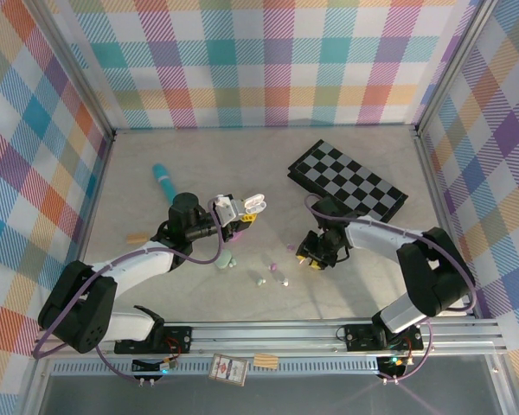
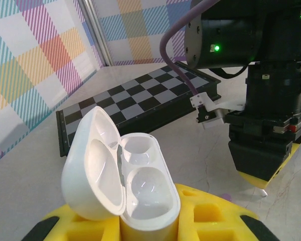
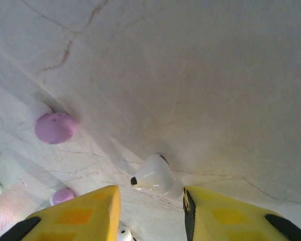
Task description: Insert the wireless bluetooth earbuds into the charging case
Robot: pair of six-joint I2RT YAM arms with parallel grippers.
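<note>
Right gripper [image 3: 150, 213] is straddling the white earbud [image 3: 153, 174], jaws apart; the bud is lying on the table [image 3: 190, 75] between its fingertips. Left gripper [image 2: 150, 223] is clamping the open charging case [image 2: 135, 175], at the right gripper's 10 o'clock from above.

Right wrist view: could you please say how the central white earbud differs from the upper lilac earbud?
The white earbud is glossy white with a dark tip; the upper lilac earbud is lilac. The white earbud lies between the fingers of the right gripper; the lilac one lies outside them. Both rest on the tabletop.
</note>
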